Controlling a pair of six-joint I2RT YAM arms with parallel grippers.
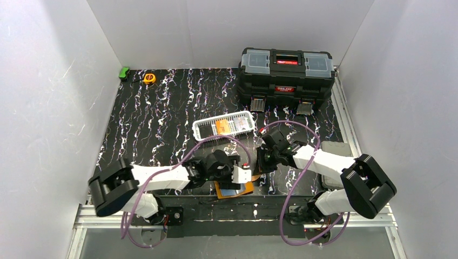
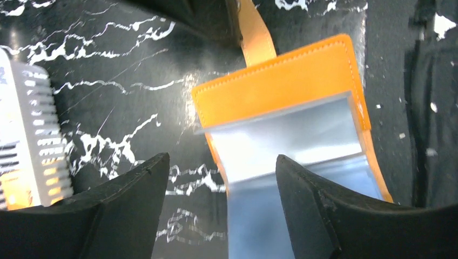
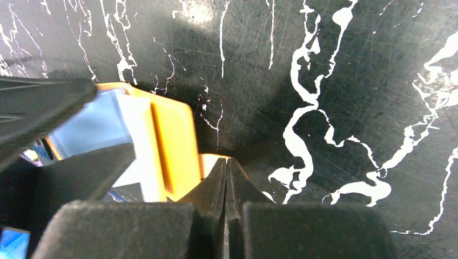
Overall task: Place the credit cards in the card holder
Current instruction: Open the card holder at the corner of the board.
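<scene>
**Step in hand:** loading of the card holder [image 2: 291, 86]. Judged to be between cards, with the holder being held open and ready.

**Card holder:** lying open on the bench [image 1: 162, 118] at lower centre of the overhead view, with its clear grey-blue pockets facing up. Whether a card is already sitting in a pocket cannot be told.

**Credit cards** [image 1: 221, 127]**:** an orange one and at least one pale one are lying in the white basket [image 1: 201, 131], just above centre of the overhead view and apart from the holder.

**Right gripper** [image 3: 227, 167]**:** fingers pressing together, pinching the holder's snap tab [image 2: 255, 35] against the bench. The arm is reaching in from lower right, with the wrist tipping downward.

**Left gripper** [image 2: 221, 162]**:** fingers standing spread and gripping nothing. It is hovering low over the pockets with one finger above the plastic. The arm is reaching in from lower left.

**Next move, as judged:** the left arm going to the basket for a card. That calls for a thin edge pinch, then a shallow slide into a pocket mouth while the tab is being pinned.
</scene>
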